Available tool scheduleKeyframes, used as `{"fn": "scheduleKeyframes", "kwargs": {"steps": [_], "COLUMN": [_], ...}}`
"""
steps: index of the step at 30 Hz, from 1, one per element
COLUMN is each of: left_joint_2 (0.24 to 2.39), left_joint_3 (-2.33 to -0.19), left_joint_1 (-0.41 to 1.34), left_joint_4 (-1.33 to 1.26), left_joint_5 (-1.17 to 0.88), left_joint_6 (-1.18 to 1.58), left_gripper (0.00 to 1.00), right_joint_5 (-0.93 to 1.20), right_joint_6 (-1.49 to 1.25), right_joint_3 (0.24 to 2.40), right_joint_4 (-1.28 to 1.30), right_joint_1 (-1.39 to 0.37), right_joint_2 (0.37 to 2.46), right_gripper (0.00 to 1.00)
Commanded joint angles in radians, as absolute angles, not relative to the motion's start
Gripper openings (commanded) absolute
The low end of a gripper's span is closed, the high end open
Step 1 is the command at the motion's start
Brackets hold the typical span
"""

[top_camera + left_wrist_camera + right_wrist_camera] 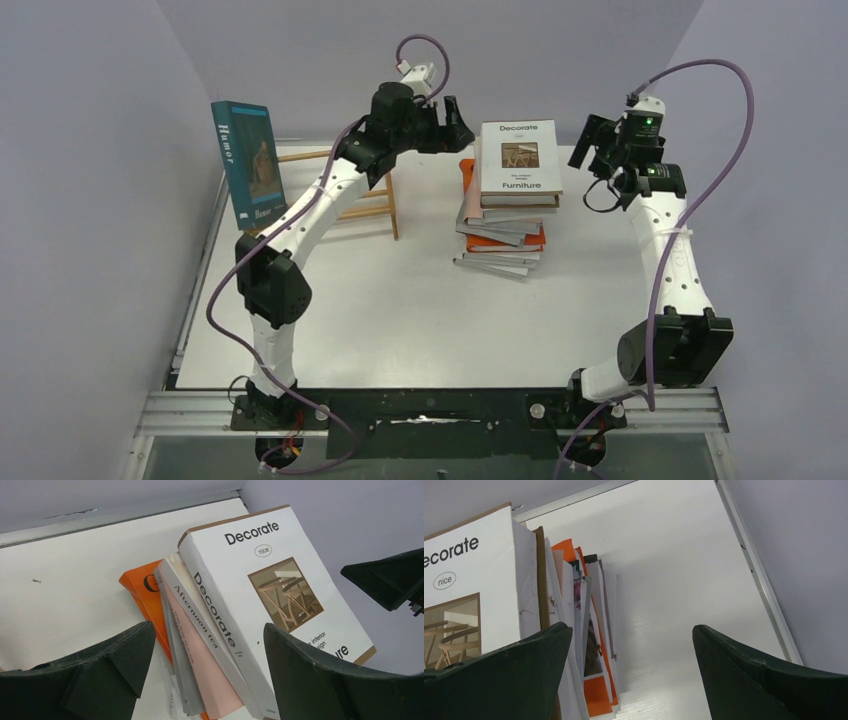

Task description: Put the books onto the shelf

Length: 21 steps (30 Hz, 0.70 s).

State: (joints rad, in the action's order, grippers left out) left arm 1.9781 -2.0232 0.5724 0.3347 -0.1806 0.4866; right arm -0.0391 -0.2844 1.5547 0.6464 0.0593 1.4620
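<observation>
In overhead view only: Humor book [248,165]

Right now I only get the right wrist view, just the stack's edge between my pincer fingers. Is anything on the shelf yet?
Observer: One: the teal Humor book stands upright at the left end of the shelf.
Operator: Where's the other arm?
Observer: The left pincer is open, hovering by the far-left corner of the stack.
Operator: What lies under Decorate?
Observer: The left wrist view shows the Afternoon tea book directly beneath Decorate.
</observation>
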Motion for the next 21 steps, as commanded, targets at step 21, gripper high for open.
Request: {"fn": "scheduleKeyframes", "kwargs": {"steps": [21], "left_joint_2": [2.092], "left_joint_3": [-2.113], "left_joint_1": [0.61], "left_joint_4": [0.377], "left_joint_5": [-0.278], "left_joint_6": [0.517], "left_gripper": [0.81], "right_joint_5": [0.037], "right_joint_6": [-0.265], "right_joint_3": [1.586], "right_joint_4": [0.586], "right_joint_1": [-0.023], "right_joint_2": [1.507], "right_gripper": [0.98]}}
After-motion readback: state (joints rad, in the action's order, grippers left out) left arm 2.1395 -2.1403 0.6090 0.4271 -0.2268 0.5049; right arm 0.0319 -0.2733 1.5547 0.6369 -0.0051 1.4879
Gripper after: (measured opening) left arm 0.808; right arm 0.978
